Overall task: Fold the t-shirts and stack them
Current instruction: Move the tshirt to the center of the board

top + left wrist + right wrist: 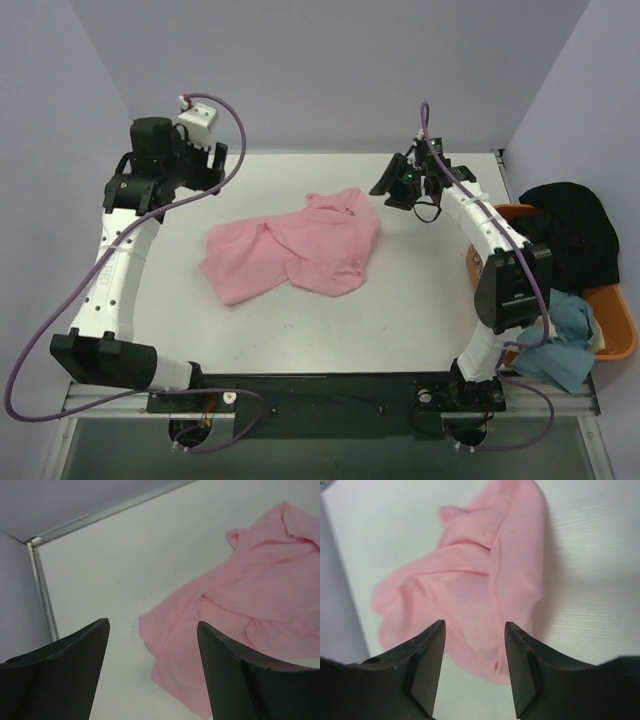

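Pink t-shirt (295, 255) lies crumpled and unfolded at centre frame on the worktop (420, 320). Black t-shirt (572, 235) and light blue t-shirt (562, 340) are heaped in and over the orange tub (618, 345) at right edge. No fold made, no stack begun; by my reading, everything is left.

Left end effector (152, 625) is released, jaws wide, above bare worktop at upper left. Right end effector (474, 625) is released, empty, above the pink shirt's upper right edge. Nothing lies on the pink shirt.
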You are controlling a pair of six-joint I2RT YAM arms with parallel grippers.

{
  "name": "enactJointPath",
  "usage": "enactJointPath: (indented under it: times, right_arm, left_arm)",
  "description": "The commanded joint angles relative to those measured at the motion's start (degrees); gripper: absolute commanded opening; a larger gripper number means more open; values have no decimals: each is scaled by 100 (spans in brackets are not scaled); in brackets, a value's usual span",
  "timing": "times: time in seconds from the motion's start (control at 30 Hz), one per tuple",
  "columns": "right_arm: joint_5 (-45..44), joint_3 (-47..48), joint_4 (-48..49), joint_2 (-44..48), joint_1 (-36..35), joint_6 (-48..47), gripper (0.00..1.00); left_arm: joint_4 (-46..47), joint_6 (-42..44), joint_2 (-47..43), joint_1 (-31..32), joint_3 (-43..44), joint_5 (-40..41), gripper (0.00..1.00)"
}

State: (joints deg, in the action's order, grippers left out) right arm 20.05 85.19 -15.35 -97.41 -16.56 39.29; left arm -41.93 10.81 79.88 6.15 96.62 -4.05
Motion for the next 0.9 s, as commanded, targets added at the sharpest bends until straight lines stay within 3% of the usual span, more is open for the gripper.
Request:
enactJointPath:
  times: [0.0,0.1,0.27,0.43,0.6,0.63,0.7,0.73,0.87]
  right_arm:
    - [-325,208,-1344,-796,741,-596,49]
    - [-643,122,-1576,-719,584,-1220,55]
    - [-915,-597,-1629,-376,180,-1205,59]
    - [-1320,-1152,-1594,-446,-505,-924,59]
    - [-1285,-1251,-1444,-1086,-743,-773,57]
    - [-1267,-1154,-1383,-1288,-761,-826,55]
    - [-1180,-961,-1374,-1517,-744,-896,26]
    - [-1162,-908,-1409,-1544,-692,-923,2]
    - [-1241,-925,-1496,-940,-586,-1203,0]
  left_arm:
    - [-289,501,177,307,-617,-1027,80]
    - [-324,825,116,404,-1318,-1290,80]
    - [-289,1160,247,308,-2225,-1054,80]
    - [97,1037,678,44,-2376,-633,79]
    - [300,879,1161,-105,-2437,-395,80]
    - [317,879,1223,-140,-2446,-386,80]
    - [343,870,1346,-184,-2481,-350,80]
    - [326,870,1425,-219,-2472,-324,80]
    - [238,1141,1487,-237,-2376,-411,77]
